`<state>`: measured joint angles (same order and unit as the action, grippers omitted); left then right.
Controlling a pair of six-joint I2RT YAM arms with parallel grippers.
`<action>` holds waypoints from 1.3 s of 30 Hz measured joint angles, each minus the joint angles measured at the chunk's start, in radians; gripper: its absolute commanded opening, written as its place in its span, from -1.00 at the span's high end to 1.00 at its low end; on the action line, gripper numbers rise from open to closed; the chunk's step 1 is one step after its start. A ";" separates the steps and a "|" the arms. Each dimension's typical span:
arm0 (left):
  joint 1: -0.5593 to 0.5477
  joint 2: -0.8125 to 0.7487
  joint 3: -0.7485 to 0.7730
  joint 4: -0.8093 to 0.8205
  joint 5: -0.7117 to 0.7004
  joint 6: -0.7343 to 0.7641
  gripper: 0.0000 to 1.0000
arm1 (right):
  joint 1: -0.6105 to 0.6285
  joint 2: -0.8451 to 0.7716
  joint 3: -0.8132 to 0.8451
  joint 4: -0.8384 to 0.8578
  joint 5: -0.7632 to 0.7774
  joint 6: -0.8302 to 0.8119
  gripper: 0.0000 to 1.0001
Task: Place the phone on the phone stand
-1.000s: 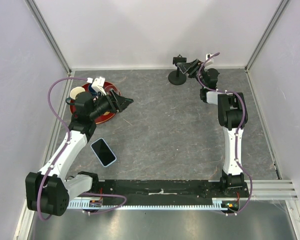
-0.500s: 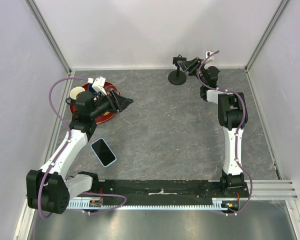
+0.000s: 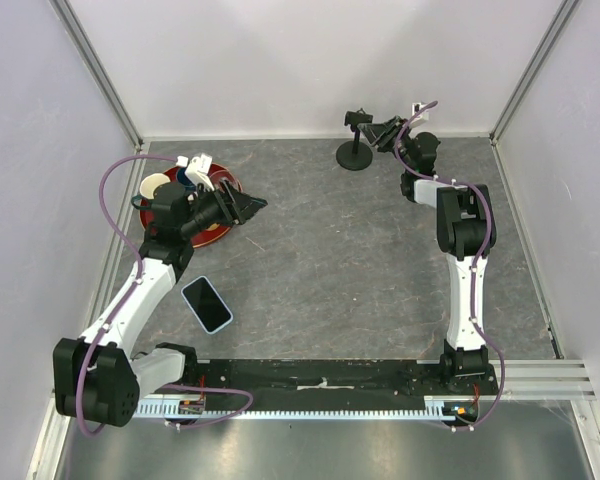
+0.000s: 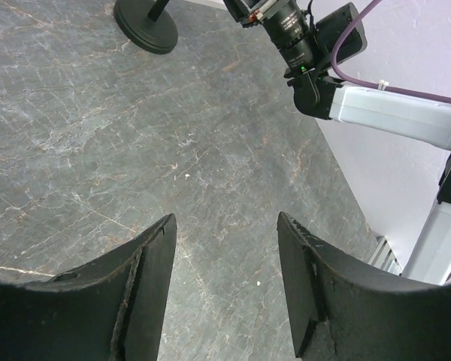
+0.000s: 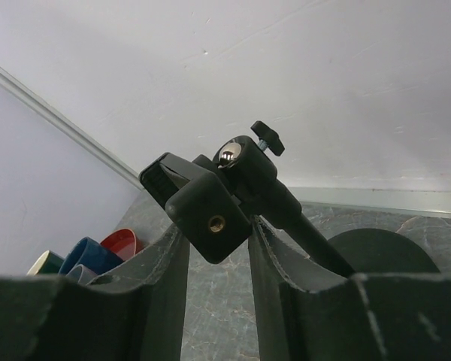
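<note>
The phone [image 3: 207, 304] lies flat on the grey table at the near left, screen up, apart from both grippers. The phone stand [image 3: 355, 150] stands at the back, its clamp head [image 3: 358, 119] on top. My right gripper [image 3: 383, 132] is just right of that head; in the right wrist view the clamp block [image 5: 210, 214] sits at the tips of the narrowly parted gripper [image 5: 218, 226], and I cannot tell whether they touch. My left gripper [image 3: 258, 203] is open and empty above the table, as its wrist view [image 4: 225, 216] shows.
A red plate [image 3: 212, 235] with cups [image 3: 155, 185] sits at the back left, under the left arm. The cups also show in the right wrist view [image 5: 83, 252]. The stand's disc base [image 4: 145, 28] and the right arm [image 4: 391, 113] show in the left wrist view. Walls enclose three sides.
My right gripper has closed partway at the stand's clamp head. The left gripper has barely moved. The phone has not moved.
</note>
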<state>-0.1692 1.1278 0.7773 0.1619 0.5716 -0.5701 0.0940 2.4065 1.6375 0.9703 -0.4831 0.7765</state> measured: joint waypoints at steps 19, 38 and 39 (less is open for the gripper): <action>0.048 0.027 0.003 0.002 0.027 -0.029 -0.18 | 0.009 -0.212 -0.330 0.078 -0.012 0.015 1.00; 0.052 0.027 0.003 0.004 0.038 -0.041 -0.12 | 0.386 -0.824 -1.083 0.121 0.333 -0.124 1.00; 0.052 0.027 0.003 0.004 0.038 -0.042 -0.11 | 0.418 -0.857 -1.120 0.125 0.360 -0.134 1.00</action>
<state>-0.1169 1.1553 0.7807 0.1661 0.6094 -0.6117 0.5121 1.5494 0.5179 1.0954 -0.1230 0.6430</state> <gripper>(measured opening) 0.564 0.384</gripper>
